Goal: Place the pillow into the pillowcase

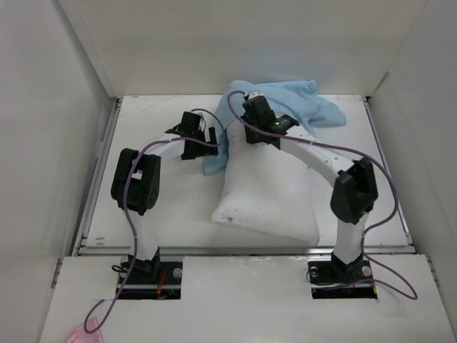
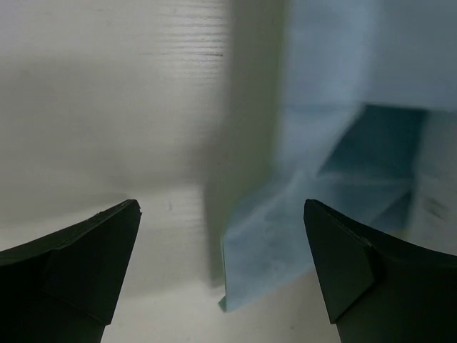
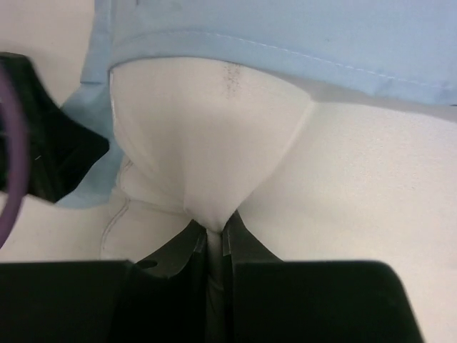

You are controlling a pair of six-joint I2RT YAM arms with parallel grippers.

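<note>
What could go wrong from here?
1. The right fingers are shut on only a thin pinch of the pillow fabric. Pushing on it may pull that pinch free.
2. The left fingers are open and hold nothing, so the pillowcase edge hangs loose beside them. With nothing holding the mouth open, the case may slide or bunch up instead of taking the pillow.

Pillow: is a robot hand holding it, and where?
The right gripper pinches a fold of cloth on the pillow, near the pillowcase. The left gripper holds nothing.

pillow (image 1: 268, 193): white, dark specks | pillowcase (image 1: 300, 103): plain light blue
</note>
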